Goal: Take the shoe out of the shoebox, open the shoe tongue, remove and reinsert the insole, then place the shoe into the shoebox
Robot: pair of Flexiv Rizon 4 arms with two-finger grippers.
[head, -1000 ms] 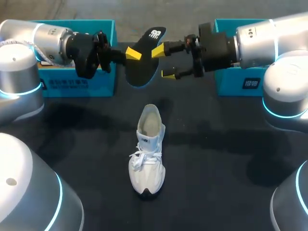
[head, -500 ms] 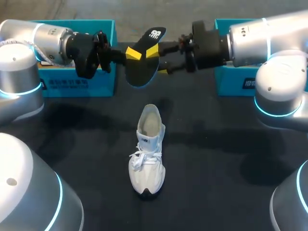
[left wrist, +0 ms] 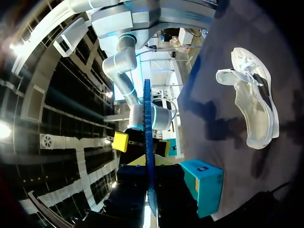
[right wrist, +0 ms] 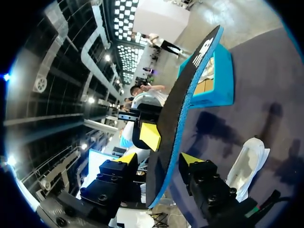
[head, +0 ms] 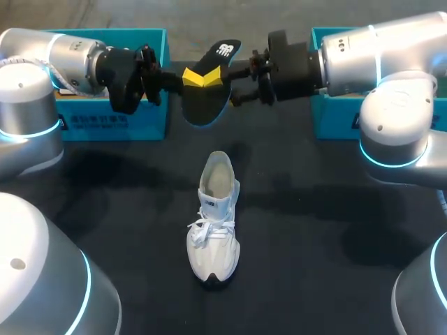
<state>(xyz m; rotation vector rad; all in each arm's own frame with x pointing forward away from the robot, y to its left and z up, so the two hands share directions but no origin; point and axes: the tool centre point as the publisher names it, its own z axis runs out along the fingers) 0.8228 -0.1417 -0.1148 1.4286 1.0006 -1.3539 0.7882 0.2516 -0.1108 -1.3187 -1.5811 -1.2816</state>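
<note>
Your left gripper point(head: 190, 77) is clamped on the black insole point(head: 202, 105), holding it on edge in the air over the far side of the table point(head: 314, 230). From the opposite side your right gripper point(head: 227, 88) sits with its fingers spread, one on each side of the same insole. The right wrist view shows the insole running between the yellow tips, but no firm pinch from both sides. The white shoe point(head: 213, 227) stands upright on the table near the middle, well below and apart from both grippers, its opening toward the insole. A teal box on the left point(head: 150, 118) sits behind the left arm, and a teal box on the right point(head: 335, 118) behind the right arm.
</note>
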